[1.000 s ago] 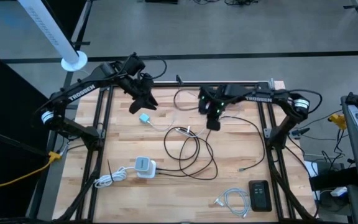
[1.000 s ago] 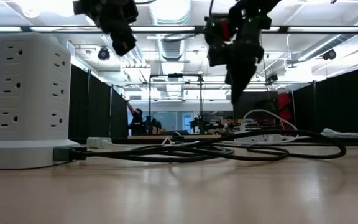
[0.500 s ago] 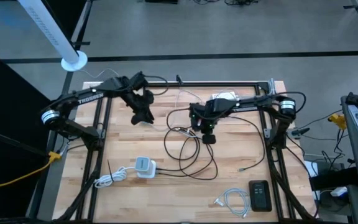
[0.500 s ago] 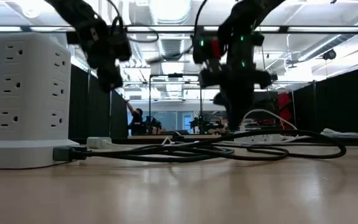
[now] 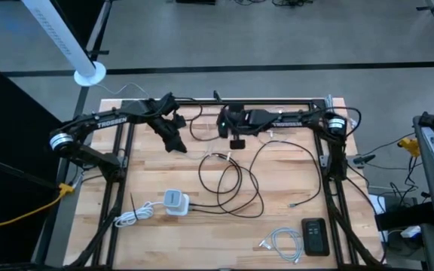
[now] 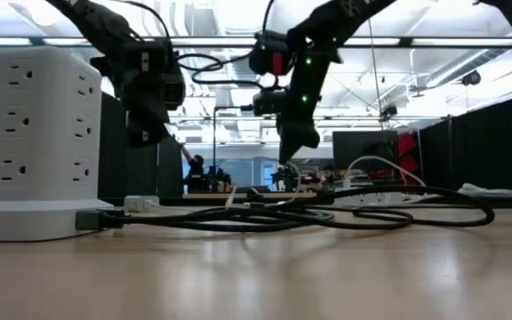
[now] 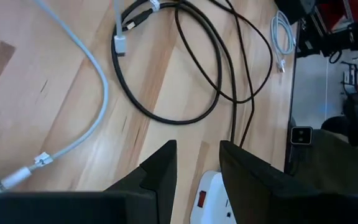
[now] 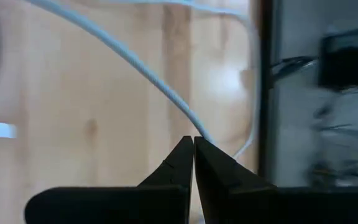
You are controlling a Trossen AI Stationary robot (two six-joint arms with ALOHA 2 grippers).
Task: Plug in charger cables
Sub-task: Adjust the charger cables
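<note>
Pre-grasp step: right gripper (image 5: pixel 236 143) pinched together at table's (image 5: pixel 337 173) 12 o'clock, left gripper (image 5: pixel 175 145) apart; next must reach white cable (image 5: pixel 236 184).

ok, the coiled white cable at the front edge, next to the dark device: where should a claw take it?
Come straight down on the coiled white cable and pinch across its bundled strands at the end away from the dark device. It lies flat on the table, and the device crowds its other side.
</note>
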